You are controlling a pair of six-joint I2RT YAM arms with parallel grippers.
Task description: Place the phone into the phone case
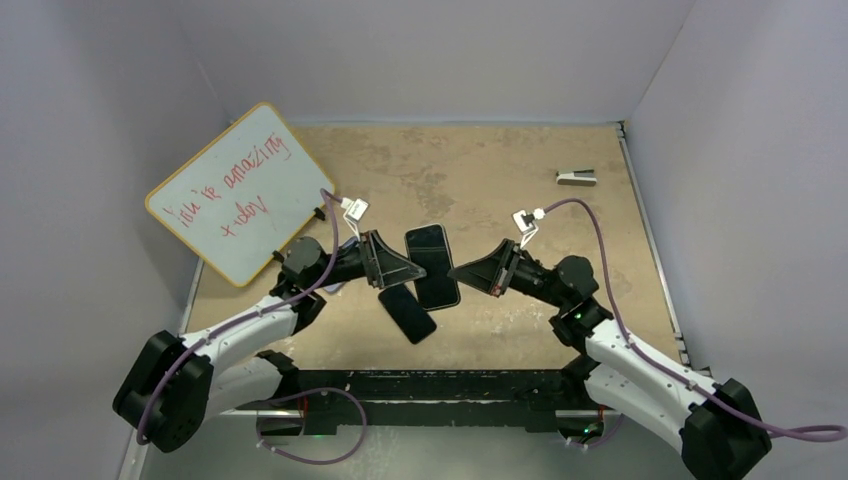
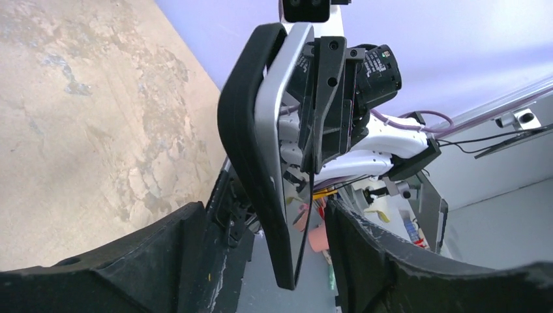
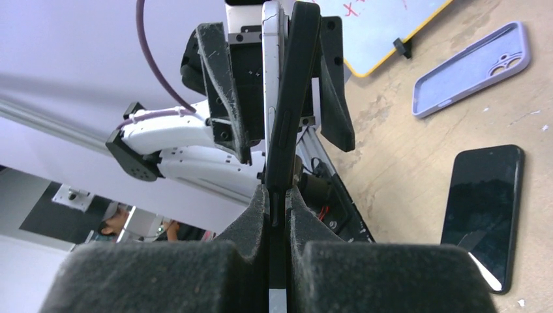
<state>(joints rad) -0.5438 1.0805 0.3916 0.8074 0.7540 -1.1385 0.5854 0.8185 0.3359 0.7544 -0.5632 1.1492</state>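
Phone [image 1: 432,265] progress: it is hanging off the worktop [image 1: 500,170] over its middle, gripped by the right arm alone and not yet in the phone case [image 3: 469,68]. As I judge it, the fitting has not begun and the whole seating step is waiting to be done.
Room: pale grey-lilac walls [image 1: 450,50] are closing in the worktop along its far, left and right edges.
Worktop: a worn, blotchy tan sheet is carrying everything.
Whiteboard [image 1: 235,190]: it is leaning at the far-left corner, showing red handwriting.
Left claw [image 2: 264,207]: its jaws are standing apart on either side of the phone's end, with gaps showing in its own wrist view.
Right claw [image 3: 277,195]: it is clamping tight on the opposite end of the phone, which is showing edge-on in its wrist view.
Black shell [image 2: 238,143]: a thick dark cover is hugging the phone's silver-edged body; it is probably needing to come off first.
Spare slab [image 1: 407,313]: a second black phone-shaped piece is lying flat toward the near edge, just beside the held phone in the top view.
Phone case: it is lying empty, apparently hollow side up, on the left part of the worktop near the whiteboard's lower edge, apart from the phone.
Grey bit [image 1: 577,178]: a small object is sitting near the far-right corner; I cannot tell what it is.
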